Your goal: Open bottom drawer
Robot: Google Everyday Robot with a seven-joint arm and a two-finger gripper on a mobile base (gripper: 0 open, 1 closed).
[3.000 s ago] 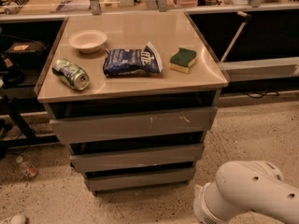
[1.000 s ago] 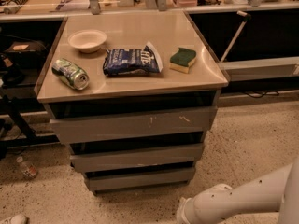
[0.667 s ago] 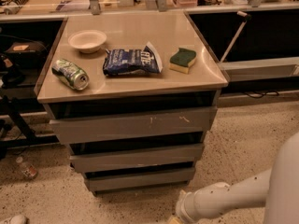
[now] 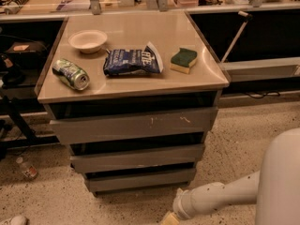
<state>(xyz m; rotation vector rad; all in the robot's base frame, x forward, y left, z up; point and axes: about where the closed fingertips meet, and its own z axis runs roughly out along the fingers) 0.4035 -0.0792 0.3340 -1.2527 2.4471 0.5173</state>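
The bottom drawer [image 4: 140, 179] is the lowest, narrowest grey slab front of the cabinet, shut flush under the middle grey front [image 4: 138, 157] and the wide scratched top front [image 4: 135, 124]. My white arm [image 4: 225, 198] reaches in from the lower right, low over the floor. My gripper [image 4: 169, 218] sits at the bottom edge of the view, just below and right of the bottom drawer's front, mostly cut off.
On the cabinet top [image 4: 206, 74] lie a white bowl [image 4: 87, 40], a green can on its side [image 4: 71, 73], a blue chip bag [image 4: 132, 61] and a green-yellow sponge [image 4: 183, 60]. A plastic bottle [image 4: 27, 168] lies on the speckled floor at left. A counter runs behind.
My arm has stretched out leftward and lower, bringing the gripper from the lower right toward the foot of the cabinet. The drawers have not moved.
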